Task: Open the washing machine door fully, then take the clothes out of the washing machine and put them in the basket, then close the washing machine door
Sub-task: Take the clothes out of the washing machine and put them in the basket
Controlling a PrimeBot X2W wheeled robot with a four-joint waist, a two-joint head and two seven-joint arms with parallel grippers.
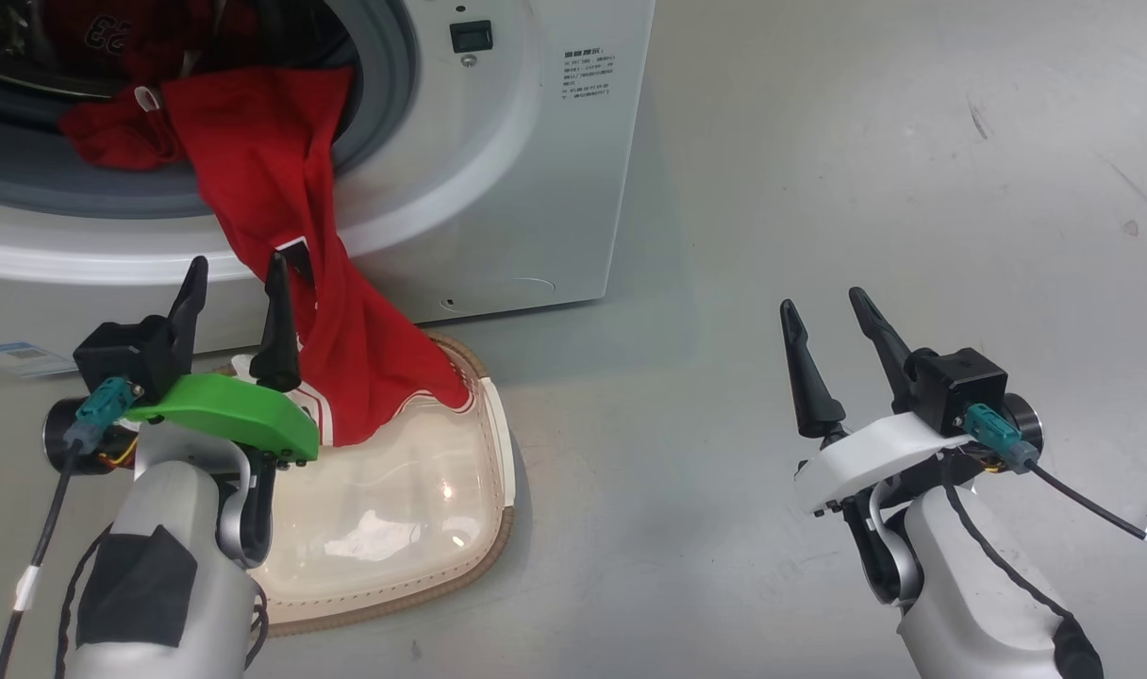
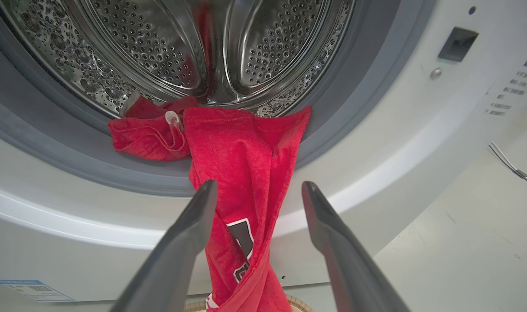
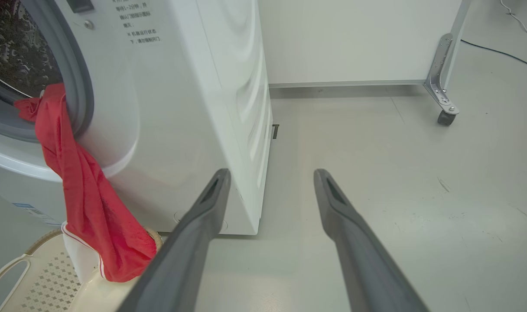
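Note:
The white washing machine (image 1: 536, 189) stands at the top left with its mouth uncovered; its door is out of view. Red clothes (image 1: 281, 179) spill from the steel drum (image 2: 159, 52) over the grey gasket and hang down into the cream basket (image 1: 498, 528) on the floor below. My left gripper (image 1: 237, 259) is open above the basket's left side, just in front of the hanging cloth (image 2: 246, 173) and holding nothing. My right gripper (image 1: 822, 298) is open and empty over bare floor, right of the machine. In the right wrist view the right gripper (image 3: 272, 171) points past the machine's side (image 3: 181, 108).
A blue label sticker (image 1: 8, 358) sits low on the machine's front. Behind the machine stands a white panel on a caster wheel (image 3: 445, 117), with a dark cable (image 3: 497, 52) on the floor near it. Grey floor stretches to the right.

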